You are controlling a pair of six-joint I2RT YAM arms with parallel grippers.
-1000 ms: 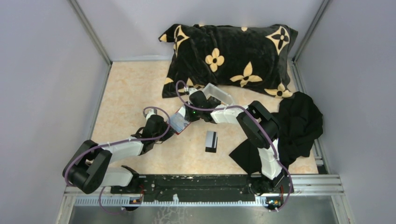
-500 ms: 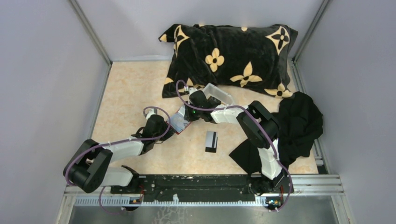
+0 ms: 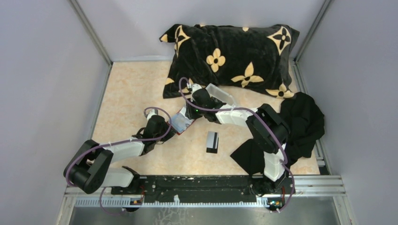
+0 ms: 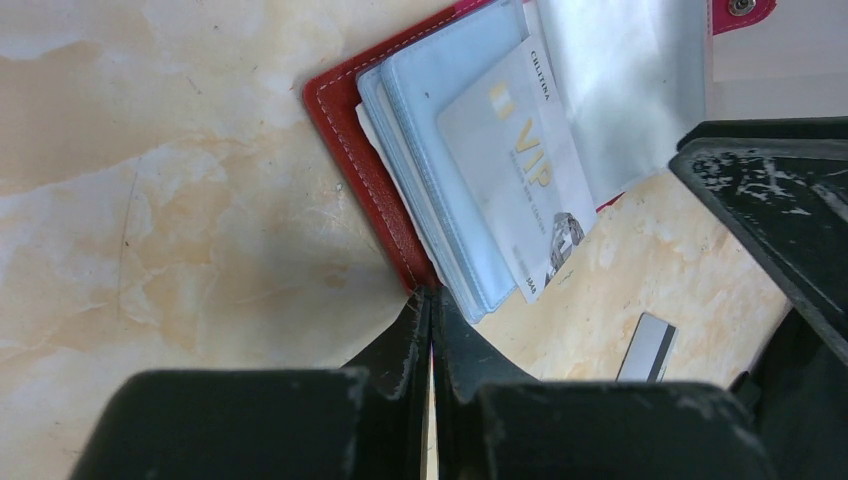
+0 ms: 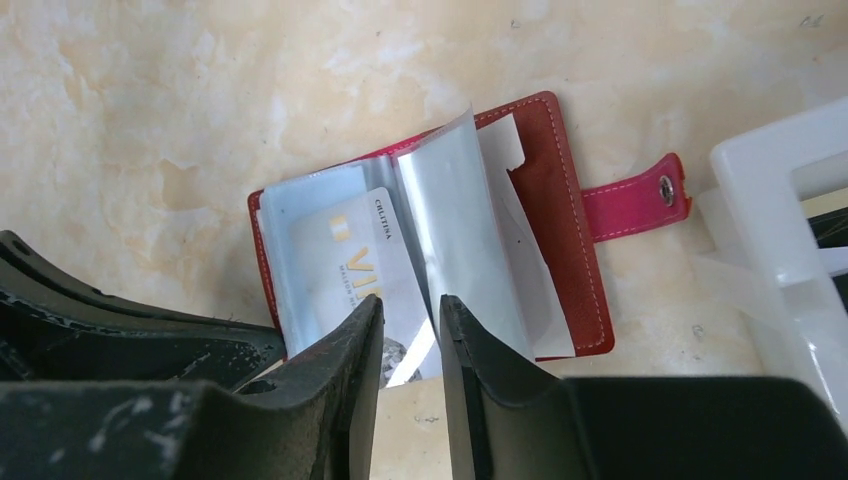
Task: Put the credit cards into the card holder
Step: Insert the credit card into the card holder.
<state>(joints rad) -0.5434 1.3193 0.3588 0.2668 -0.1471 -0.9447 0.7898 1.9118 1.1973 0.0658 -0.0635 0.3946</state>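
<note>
Card holder [image 5: 550, 190] open, pale card [image 5: 345, 250] partly pocketed.

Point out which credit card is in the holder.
The pale VIP card, slid into a clear pocket of the open red card holder; the silver-grey, black-striped card lies apart on the table.

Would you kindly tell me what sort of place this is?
Probably a robot lab cell rather than a home: plain grey walls enclose a small table, two arms are bolted to a metal rail, and the pillow looks like a staged prop.
</note>
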